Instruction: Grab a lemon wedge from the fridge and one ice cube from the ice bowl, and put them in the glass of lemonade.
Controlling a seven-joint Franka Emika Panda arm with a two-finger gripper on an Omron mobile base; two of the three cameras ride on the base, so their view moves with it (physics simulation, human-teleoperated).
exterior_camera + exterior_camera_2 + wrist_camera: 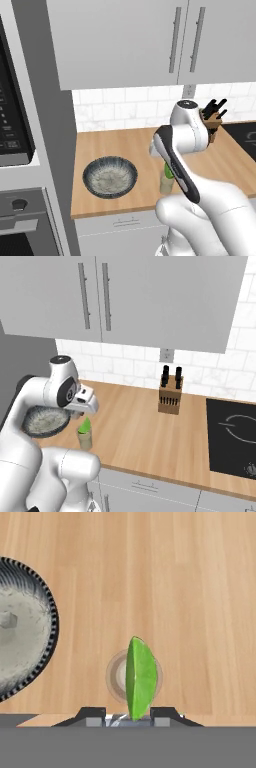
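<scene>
Left base view: the white arm rises from the lower right and bends over the wooden bench [110, 145]. The bowl [110, 177] sits on the bench toward its left front, dark speckled outside and pale inside. Just right of it, partly behind the arm, stands the glass [165, 186], with the green wedge [168, 171] directly above its mouth. A knife block [214, 120] stands at the back right near the tiled wall, and grey cupboards [125, 40] hang above. The oven [15, 125] fills the left edge.

Right base view: the arm comes up from the lower left, its hand pointing down over the glass [85, 441]. The wedge [85, 426] sits at the top of the glass, below the hand. The bowl [46, 421] lies just left of the glass, partly hidden by the arm. The knife block [170, 395] stands well apart to the right, and a black cooktop [232, 436] lies at the far right.

Hand view: the jaws [128, 716] are open around the wedge [140, 678], which stands upright between the two dark tips. Straight beneath it is the round rim of the glass [116, 677]. The bowl [25, 632] lies to the left, with an ice cube [7, 619] inside it.
</scene>
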